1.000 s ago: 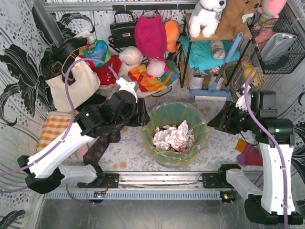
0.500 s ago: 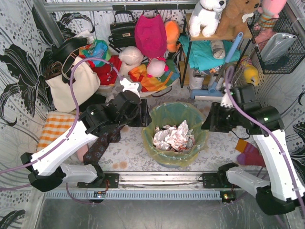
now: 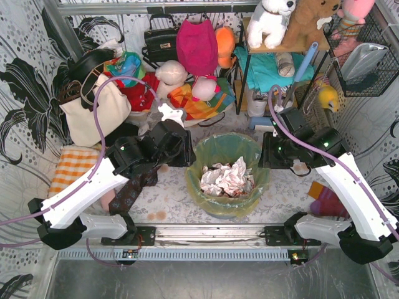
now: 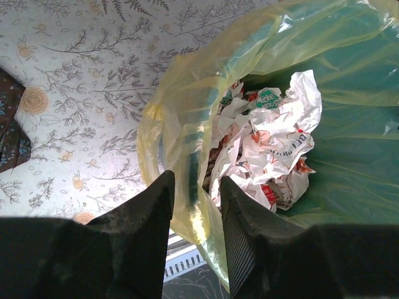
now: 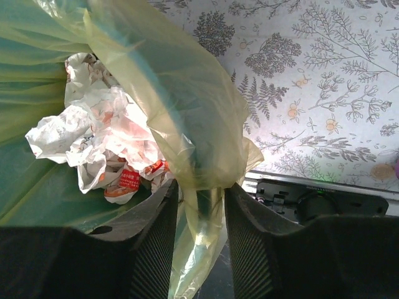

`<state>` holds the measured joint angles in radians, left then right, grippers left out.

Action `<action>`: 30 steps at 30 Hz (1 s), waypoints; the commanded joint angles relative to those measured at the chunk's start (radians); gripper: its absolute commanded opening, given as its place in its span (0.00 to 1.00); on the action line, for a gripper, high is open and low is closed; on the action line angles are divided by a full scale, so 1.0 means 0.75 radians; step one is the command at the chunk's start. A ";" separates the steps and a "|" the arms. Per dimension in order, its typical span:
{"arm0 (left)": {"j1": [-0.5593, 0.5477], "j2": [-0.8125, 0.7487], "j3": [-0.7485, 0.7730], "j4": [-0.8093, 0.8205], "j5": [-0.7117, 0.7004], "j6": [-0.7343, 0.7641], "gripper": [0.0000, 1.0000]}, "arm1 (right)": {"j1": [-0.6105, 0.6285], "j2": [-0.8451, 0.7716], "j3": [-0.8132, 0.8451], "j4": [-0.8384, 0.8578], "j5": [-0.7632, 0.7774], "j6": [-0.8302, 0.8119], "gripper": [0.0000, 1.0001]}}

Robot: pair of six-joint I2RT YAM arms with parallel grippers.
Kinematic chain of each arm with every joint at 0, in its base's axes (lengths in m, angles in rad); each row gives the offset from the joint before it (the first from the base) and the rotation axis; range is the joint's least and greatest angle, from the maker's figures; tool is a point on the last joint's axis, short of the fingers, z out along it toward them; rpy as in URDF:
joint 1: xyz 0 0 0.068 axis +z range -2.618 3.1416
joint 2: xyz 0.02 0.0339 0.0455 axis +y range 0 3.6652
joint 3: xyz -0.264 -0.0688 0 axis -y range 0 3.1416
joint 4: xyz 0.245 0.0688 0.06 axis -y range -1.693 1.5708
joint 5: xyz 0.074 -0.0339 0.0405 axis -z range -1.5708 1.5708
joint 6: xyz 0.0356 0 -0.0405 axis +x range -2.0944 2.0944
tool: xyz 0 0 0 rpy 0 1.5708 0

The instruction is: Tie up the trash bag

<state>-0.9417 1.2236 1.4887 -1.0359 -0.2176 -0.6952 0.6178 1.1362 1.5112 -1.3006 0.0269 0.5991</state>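
The trash bag [image 3: 227, 156] is thin yellow-green plastic lining a teal bin in the middle of the floor. Crumpled white paper [image 3: 227, 177] lies inside it. My left gripper [image 3: 187, 151] is at the bag's left rim. In the left wrist view it [image 4: 196, 187] is open, and its jaws straddle the folded-over bag rim [image 4: 181, 156]. My right gripper [image 3: 265, 152] is at the bag's right rim. In the right wrist view it [image 5: 201, 193] is open, with a hanging fold of bag plastic [image 5: 199, 218] between its jaws.
Handbags [image 3: 93, 112], plush toys [image 3: 196, 43] and cloths are piled at the back. A shelf [image 3: 280, 56] stands at the back right. A striped cloth [image 3: 68, 165] lies left and a coloured sock [image 3: 327, 199] right. The metal rail [image 3: 212, 233] runs along the near edge.
My right arm has swung left and brought its gripper to the bag's right rim. My left gripper has stayed at the left rim. The bag has not moved.
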 commanded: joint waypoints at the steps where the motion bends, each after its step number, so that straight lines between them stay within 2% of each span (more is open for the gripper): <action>1: -0.006 -0.015 -0.021 -0.014 -0.043 -0.007 0.43 | 0.011 0.001 0.026 -0.031 0.053 0.029 0.36; 7: -0.006 0.006 -0.058 0.020 -0.026 -0.005 0.41 | 0.011 -0.005 0.017 -0.031 0.054 0.023 0.36; 13: -0.006 0.004 -0.036 0.039 -0.020 0.004 0.27 | 0.011 -0.013 -0.015 -0.008 0.041 0.027 0.28; 16: -0.006 0.000 -0.017 0.033 -0.034 0.010 0.14 | 0.012 -0.004 -0.004 0.001 0.027 0.019 0.21; 18: -0.006 -0.001 -0.012 0.030 -0.041 0.013 0.02 | 0.014 0.012 0.007 0.009 0.018 0.013 0.14; 19: -0.006 0.000 -0.010 0.027 -0.049 0.013 0.00 | 0.017 0.022 0.014 0.017 0.017 0.012 0.11; 25: -0.006 -0.010 0.012 -0.004 -0.113 0.017 0.00 | 0.031 0.099 0.096 0.097 0.007 -0.001 0.00; 30: -0.004 -0.014 0.082 -0.013 -0.202 0.026 0.00 | 0.033 0.216 0.226 0.199 0.002 -0.041 0.00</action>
<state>-0.9413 1.2282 1.4750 -1.0798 -0.3065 -0.6872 0.6403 1.2476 1.5936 -1.2747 0.0299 0.5781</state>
